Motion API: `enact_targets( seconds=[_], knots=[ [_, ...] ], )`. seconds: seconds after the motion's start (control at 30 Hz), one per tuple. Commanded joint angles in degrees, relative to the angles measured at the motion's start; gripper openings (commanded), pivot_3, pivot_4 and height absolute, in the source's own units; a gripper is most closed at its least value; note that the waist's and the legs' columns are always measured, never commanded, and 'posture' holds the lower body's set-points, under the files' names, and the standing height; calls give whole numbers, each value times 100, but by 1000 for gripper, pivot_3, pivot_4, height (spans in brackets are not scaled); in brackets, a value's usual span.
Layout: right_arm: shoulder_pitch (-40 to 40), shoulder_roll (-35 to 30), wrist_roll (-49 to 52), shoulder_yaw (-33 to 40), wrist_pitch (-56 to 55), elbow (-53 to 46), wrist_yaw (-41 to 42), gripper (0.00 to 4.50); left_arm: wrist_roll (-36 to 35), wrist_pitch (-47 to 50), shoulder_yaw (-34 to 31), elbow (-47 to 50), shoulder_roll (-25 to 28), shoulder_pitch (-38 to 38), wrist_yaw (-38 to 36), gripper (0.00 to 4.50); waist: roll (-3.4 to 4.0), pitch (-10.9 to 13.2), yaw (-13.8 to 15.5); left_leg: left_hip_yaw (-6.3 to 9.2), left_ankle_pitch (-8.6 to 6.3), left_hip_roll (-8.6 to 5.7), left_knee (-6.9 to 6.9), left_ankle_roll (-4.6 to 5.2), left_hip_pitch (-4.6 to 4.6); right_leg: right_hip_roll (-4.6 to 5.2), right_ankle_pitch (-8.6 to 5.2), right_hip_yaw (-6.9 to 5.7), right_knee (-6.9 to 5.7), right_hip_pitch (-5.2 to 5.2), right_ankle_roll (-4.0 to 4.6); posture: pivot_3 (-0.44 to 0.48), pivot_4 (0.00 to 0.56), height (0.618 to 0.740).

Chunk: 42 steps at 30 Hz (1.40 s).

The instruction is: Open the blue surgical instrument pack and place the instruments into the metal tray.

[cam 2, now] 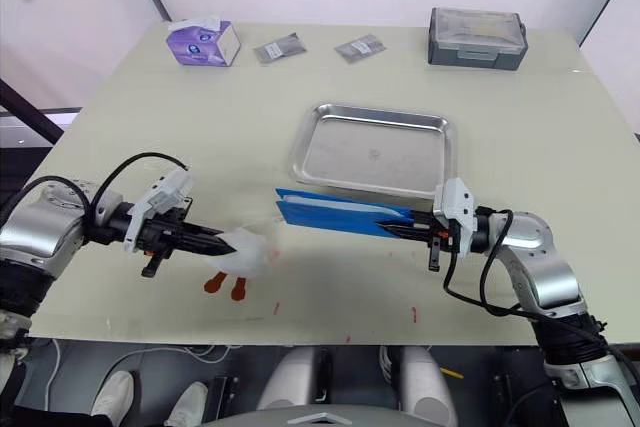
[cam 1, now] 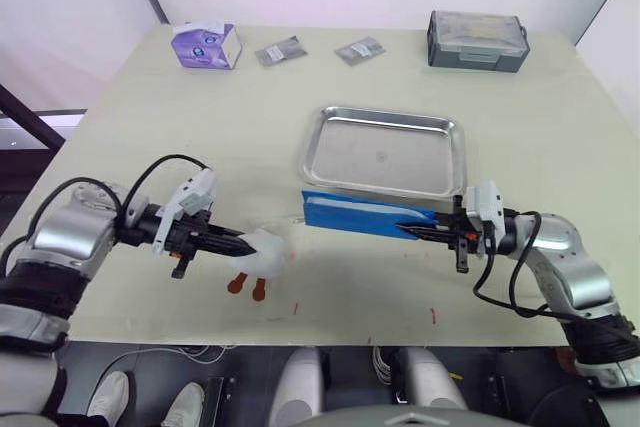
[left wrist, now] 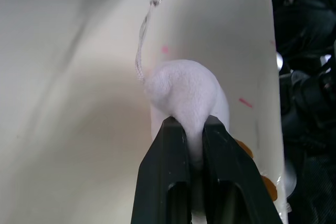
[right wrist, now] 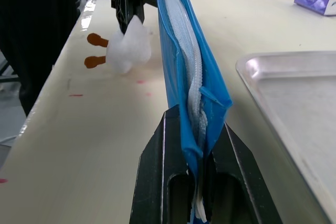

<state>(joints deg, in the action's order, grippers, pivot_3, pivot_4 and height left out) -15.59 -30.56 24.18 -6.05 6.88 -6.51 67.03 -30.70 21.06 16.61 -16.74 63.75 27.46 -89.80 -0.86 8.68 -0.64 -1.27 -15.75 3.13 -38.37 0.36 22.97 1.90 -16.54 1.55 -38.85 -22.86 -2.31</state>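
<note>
The blue surgical instrument pack is held in the air just in front of the metal tray, its zip edge upward. My right gripper is shut on the pack's right end. A thin cord runs from the pack's left corner to a white fluffy pull. My left gripper is shut on that pull, low over the table at the front left. The tray has nothing in it. The instruments are hidden.
A purple tissue box sits at the back left, with two small packets beside it. A grey lidded box stands at the back right. Two orange feet of the white fluffy pull are near the table's front edge.
</note>
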Motion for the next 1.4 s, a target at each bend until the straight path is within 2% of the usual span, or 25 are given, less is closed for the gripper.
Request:
enact_targets(
  seconds=[0.03,0.2,0.23,0.27,0.63,0.7,0.77,0.83,1.03,1.17,1.4],
  knots=[
    [-43,-27,-26,64,-210,-32,50,0,190,-392,89,-379,-9,224,-270,1671,0,0,-6,1,0,0,0,0,0,-1,0,0,0,-1,0,0,150,738],
    [-46,-86,28,150,-228,-8,142,0,-41,-445,507,-630,252,583,-270,3992,-1,1,-7,1,0,0,0,0,0,-1,0,0,-1,-1,0,0,150,738],
    [-49,-91,58,177,-220,-4,155,0,-149,-410,573,-669,310,664,-270,4322,-3,2,-7,1,0,0,0,0,0,-1,0,0,-1,-1,0,0,150,738],
    [-41,-106,54,187,-237,12,182,0,-285,-393,666,-664,407,733,-270,4427,-5,3,-8,1,0,0,0,0,0,-1,0,-1,-1,-1,0,0,150,738],
    [-7,-250,-64,94,-350,157,500,0,-1209,-568,1143,-651,810,1270,-270,4427,-6,5,-24,2,0,1,-2,0,0,-1,0,0,-2,-1,0,0,150,738],
    [-34,-242,-61,107,-377,212,513,0,-1119,-733,1003,-886,575,1405,-270,4427,-6,5,-4,3,0,1,-1,0,0,-2,0,-1,-4,-1,0,0,150,738],
    [-49,-205,-37,132,-390,255,500,0,-1017,-1034,420,-1202,-154,1529,-202,4427,-3,4,4,1,0,0,-2,0,0,-1,0,-1,-3,-1,0,0,150,738],
    [-61,-184,-29,134,-399,293,506,0,-907,-1221,71,-1251,-623,1515,-121,4427,-2,6,83,1,1,-3,-6,-1,-1,4,0,-7,-5,3,0,0,150,738],
    [-114,-138,-49,109,-400,382,529,0,-535,-1587,-569,-760,-1658,1140,393,4427,-6,9,-20,1,14,-1,-4,-23,7,3,1,-2,-2,-6,-1,0,150,738],
    [-125,-154,-37,101,-372,398,552,0,-269,-1759,-799,-649,-2087,936,450,4427,-6,9,-26,1,11,-1,-6,-18,3,1,1,2,-10,-6,0,0,150,738],
    [-159,-175,-33,109,-353,431,587,0,77,-1778,-936,-725,-2293,921,134,4427,-6,9,-14,1,11,-1,-7,-19,4,1,1,1,-8,-6,-1,0,150,738]
  ],
)
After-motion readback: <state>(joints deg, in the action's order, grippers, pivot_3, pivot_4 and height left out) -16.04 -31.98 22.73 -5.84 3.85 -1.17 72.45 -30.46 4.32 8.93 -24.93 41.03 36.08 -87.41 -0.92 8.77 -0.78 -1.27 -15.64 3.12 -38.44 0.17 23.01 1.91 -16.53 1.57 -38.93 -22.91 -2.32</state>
